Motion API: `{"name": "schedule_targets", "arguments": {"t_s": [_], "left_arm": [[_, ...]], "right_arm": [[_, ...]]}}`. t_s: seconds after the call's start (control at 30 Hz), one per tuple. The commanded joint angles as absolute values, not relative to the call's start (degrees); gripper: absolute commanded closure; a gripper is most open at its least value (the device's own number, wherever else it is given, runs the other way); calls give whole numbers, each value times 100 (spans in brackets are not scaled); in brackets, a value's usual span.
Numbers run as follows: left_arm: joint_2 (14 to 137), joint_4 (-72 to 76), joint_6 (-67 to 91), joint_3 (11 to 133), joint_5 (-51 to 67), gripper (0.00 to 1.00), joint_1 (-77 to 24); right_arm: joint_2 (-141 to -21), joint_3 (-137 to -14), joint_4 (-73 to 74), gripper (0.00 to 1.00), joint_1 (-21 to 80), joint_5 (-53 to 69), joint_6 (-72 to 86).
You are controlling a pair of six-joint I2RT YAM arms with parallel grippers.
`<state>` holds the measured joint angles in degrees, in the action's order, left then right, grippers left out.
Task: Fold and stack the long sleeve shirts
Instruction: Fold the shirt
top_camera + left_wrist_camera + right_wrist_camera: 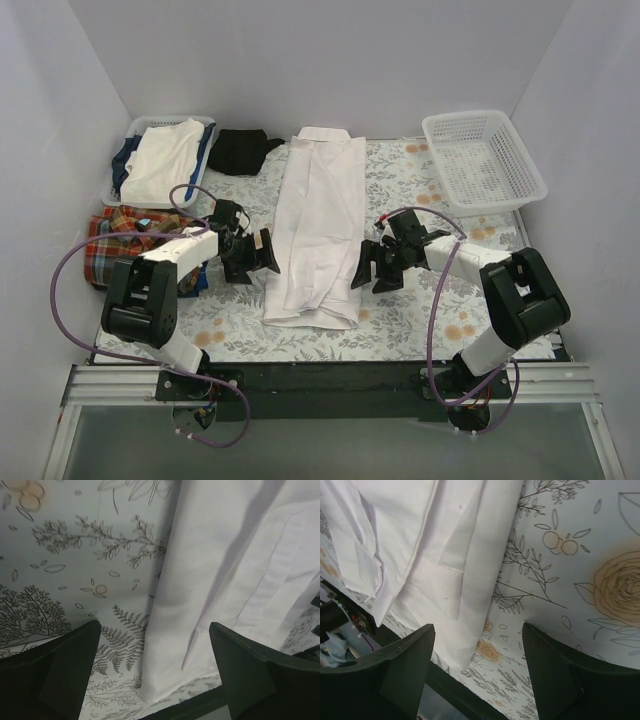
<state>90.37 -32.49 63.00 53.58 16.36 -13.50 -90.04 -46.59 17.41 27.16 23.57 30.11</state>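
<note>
The white long sleeve shirt (pixel 318 225) lies folded into a long narrow strip down the middle of the floral table cloth, collar at the far end. Its near corner shows in the left wrist view (pixel 230 570) and in the right wrist view (pixel 425 555). My left gripper (pixel 262 254) hovers open at the strip's left edge, nothing between its fingers. On the other side my right gripper (pixel 372 270) stands open beside the right edge, also empty. The plaid shirt (pixel 115 245) lies crumpled at the left, behind the left arm.
A white bin (pixel 135 165) with pale and dark clothes stands at the back left. A small black garment (pixel 240 150) lies beside it. An empty white basket (pixel 482 160) sits at the back right. The table's dark front edge (pixel 330 375) runs just below the shirt.
</note>
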Motion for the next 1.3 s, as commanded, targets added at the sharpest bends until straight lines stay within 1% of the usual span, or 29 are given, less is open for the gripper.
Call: {"name": "schedule_targets", "arguments": {"t_s": [0.0,0.17,0.27,0.4,0.57,0.63,0.73,0.77,0.8,0.83,0.87,0.9,0.97,1.03,1.07,1.17,1.2,1.23,1.27], "left_arm": [[8895,-3261,6266,4975,2548,10,-1327],[8692,-3305,6398,4703,3040,10,-1310],[8727,-3234,6521,4475,3216,14,-1310],[8640,-3085,6697,4140,3410,23,-1318],[8692,-3076,6829,4131,3594,24,-1310],[8719,-3050,6864,4175,3586,24,-1310],[8824,-3041,6899,4166,3586,28,-1310],[8876,-3024,6908,4149,3577,34,-1318],[8903,-3006,6926,4131,3577,37,-1310],[8903,-2988,6917,4096,3586,40,-1310],[8929,-2971,6917,4087,3603,48,-1318],[8973,-2936,6917,4078,3612,51,-1318],[9035,-2892,6908,4069,3638,54,-1310],[9123,-2848,6891,4096,3682,60,-1310],[9149,-2839,6873,4122,3700,62,-1310],[9202,-2891,6812,4192,3735,81,-1318],[9185,-2935,6794,4236,3735,85,-1310],[9158,-2953,6794,4254,3744,95,-1310],[9141,-2988,6803,4254,3744,99,-1318]], "right_arm": [[-9316,-4535,1555,22,2935,2584,3067],[-9395,-4544,1793,24,3067,2549,3076],[-9466,-4439,1811,26,3076,2593,3138],[-9632,-4342,1688,28,3094,2654,3313],[-9913,-4236,1284,31,3120,2707,3647],[-10098,-4263,1222,33,3138,2707,3735],[-10213,-4324,1152,39,3182,2620,3876],[-10222,-4333,1151,40,3182,2593,3911],[-10239,-4342,1143,44,3182,2567,3955],[-10257,-4342,1125,45,3190,2540,4016],[-10257,-4342,1134,46,3190,2505,4051],[-10274,-4350,1134,50,3190,2470,4095],[-10283,-4368,1160,52,3191,2338,4253],[-10345,-4429,1195,59,3208,2268,4306],[-10362,-4447,1248,63,3191,2250,4333],[-10345,-4500,1344,83,3208,2215,4316],[-10301,-4500,1397,88,3208,2206,4298],[-10266,-4483,1424,98,3208,2215,4272],[-10240,-4474,1520,99,3208,2215,4245]]}}
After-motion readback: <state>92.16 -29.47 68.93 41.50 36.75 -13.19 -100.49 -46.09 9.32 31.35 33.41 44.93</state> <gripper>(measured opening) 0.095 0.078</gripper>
